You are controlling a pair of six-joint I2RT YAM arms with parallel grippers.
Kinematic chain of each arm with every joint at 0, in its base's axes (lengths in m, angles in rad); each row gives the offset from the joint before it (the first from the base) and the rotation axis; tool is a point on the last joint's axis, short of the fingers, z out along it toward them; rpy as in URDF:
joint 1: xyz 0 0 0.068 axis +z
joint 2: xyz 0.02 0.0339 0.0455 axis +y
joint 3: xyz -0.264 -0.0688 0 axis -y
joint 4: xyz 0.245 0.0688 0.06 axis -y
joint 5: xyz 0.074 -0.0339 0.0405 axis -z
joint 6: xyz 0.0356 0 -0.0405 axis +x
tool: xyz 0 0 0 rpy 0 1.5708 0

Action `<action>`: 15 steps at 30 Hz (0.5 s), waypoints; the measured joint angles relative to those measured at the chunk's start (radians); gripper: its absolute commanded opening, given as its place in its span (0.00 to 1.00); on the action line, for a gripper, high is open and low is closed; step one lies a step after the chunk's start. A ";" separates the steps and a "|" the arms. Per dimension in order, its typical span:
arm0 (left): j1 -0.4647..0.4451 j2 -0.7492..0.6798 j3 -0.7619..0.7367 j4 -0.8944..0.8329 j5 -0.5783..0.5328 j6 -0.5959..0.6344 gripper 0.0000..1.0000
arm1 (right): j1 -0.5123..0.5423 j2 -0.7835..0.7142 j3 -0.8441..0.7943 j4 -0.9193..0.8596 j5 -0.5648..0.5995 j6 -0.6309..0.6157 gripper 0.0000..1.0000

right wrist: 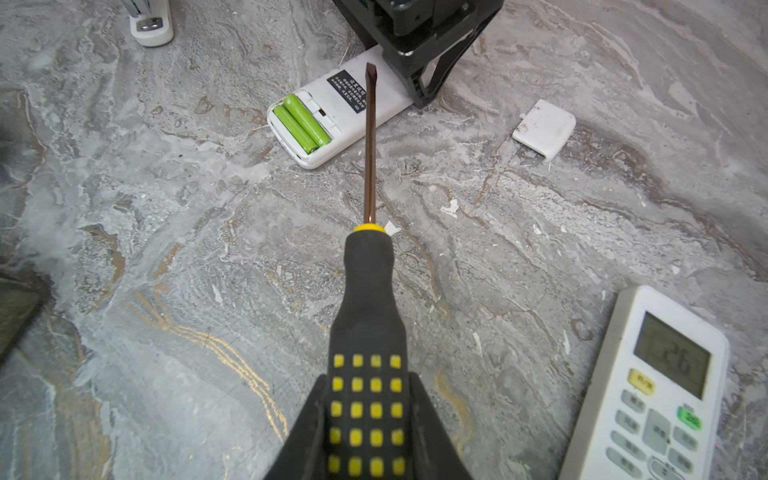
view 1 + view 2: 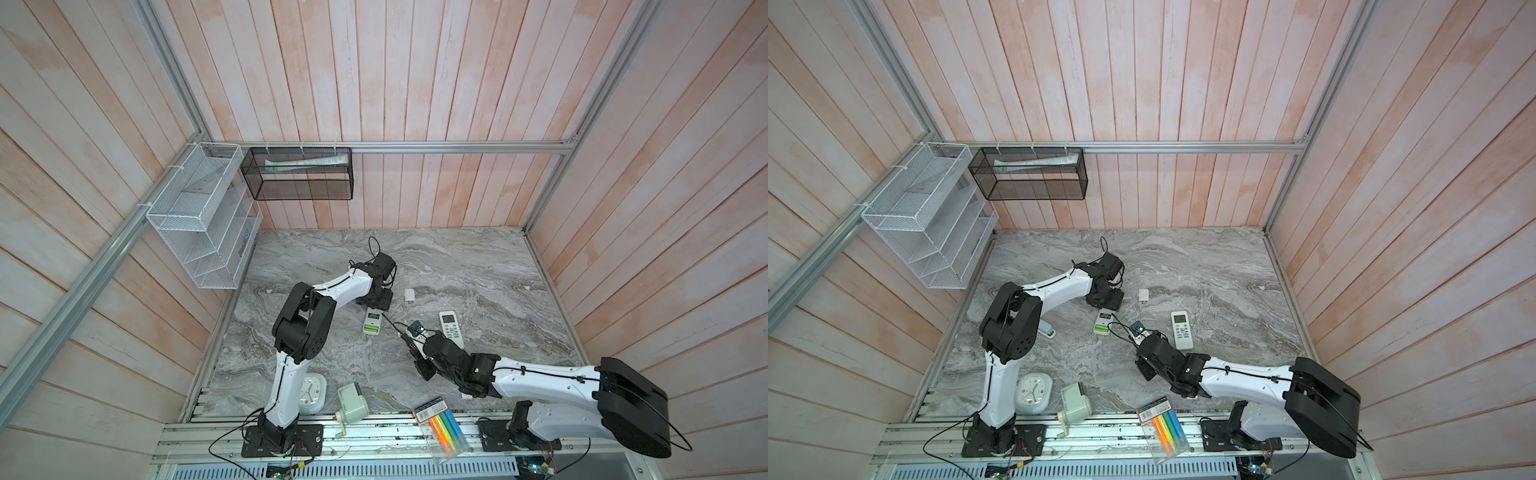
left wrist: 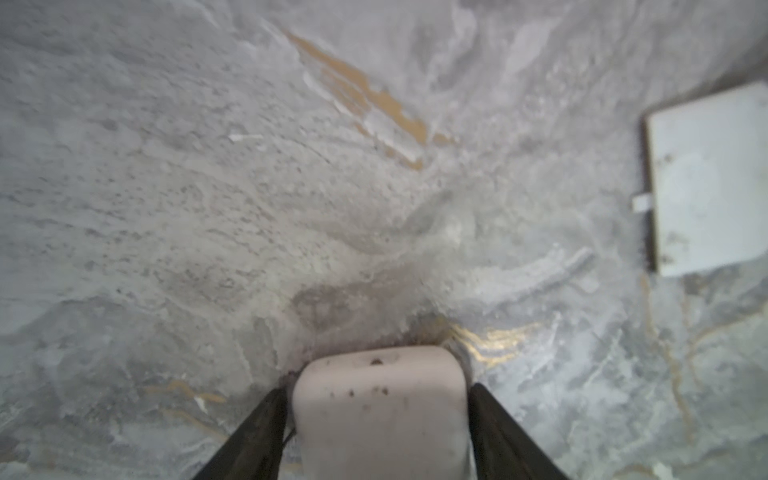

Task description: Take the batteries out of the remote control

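right gripper (image 1: 365,399), lower centre, clamped on the screwdriver (image 1: 368,291) handle. just left of the shaft, upper centre: two green batteries (image 1: 301,122) in the open remote control (image 1: 345,112), long axes slanting toward lower right. left gripper (image 3: 378,390) farther, astride the remote's far end; grip unclear.

I work over a grey marble-patterned table (image 2: 478,266) with tan veins. Near its middle a white rectangular remote control (image 2: 372,322) lies face down, with a small white plastic cover (image 2: 409,294) apart from it. A second white remote with a display (image 2: 451,328) lies face up nearby. A white stapler (image 2: 1047,329) sits toward the left. At the front edge rest a pale blue rounded clock (image 2: 1033,392) and a pale green box with a hand crank (image 2: 352,401). There a clear packet of highlighter pens (image 2: 442,428) overhangs the metal rail (image 2: 374,432).
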 measured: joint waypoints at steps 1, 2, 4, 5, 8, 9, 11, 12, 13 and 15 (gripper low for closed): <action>0.005 0.002 0.001 0.008 -0.005 -0.005 0.78 | 0.000 0.000 0.000 0.000 -0.004 -0.001 0.00; 0.008 0.003 0.002 0.013 -0.008 -0.007 0.79 | 0.000 0.000 0.000 0.000 -0.008 -0.001 0.00; 0.011 0.005 0.003 0.020 -0.015 -0.011 0.80 | 0.000 0.000 0.000 0.000 -0.021 -0.003 0.00; 0.013 0.005 0.004 0.021 -0.018 -0.013 0.81 | 0.000 0.000 0.000 0.000 -0.028 -0.004 0.00; 0.018 0.008 0.008 0.021 -0.023 -0.019 0.81 | 0.000 0.000 0.000 0.000 -0.055 -0.007 0.00; 0.020 0.008 0.010 0.020 -0.026 -0.021 0.81 | 0.000 0.000 0.001 0.000 -0.066 -0.008 0.00; 0.026 0.010 0.013 0.020 -0.029 -0.024 0.81 | 0.000 0.000 0.002 -0.001 -0.088 -0.011 0.00; 0.029 0.011 0.013 0.020 -0.030 -0.025 0.81 | 0.000 0.000 0.004 -0.002 -0.100 -0.012 0.00; 0.033 0.011 0.013 0.020 -0.031 -0.027 0.81 | 0.000 0.000 0.007 -0.005 -0.109 -0.013 0.00; 0.039 0.011 0.012 0.020 -0.033 -0.031 0.81 | 0.000 0.002 0.016 -0.007 -0.125 -0.015 0.00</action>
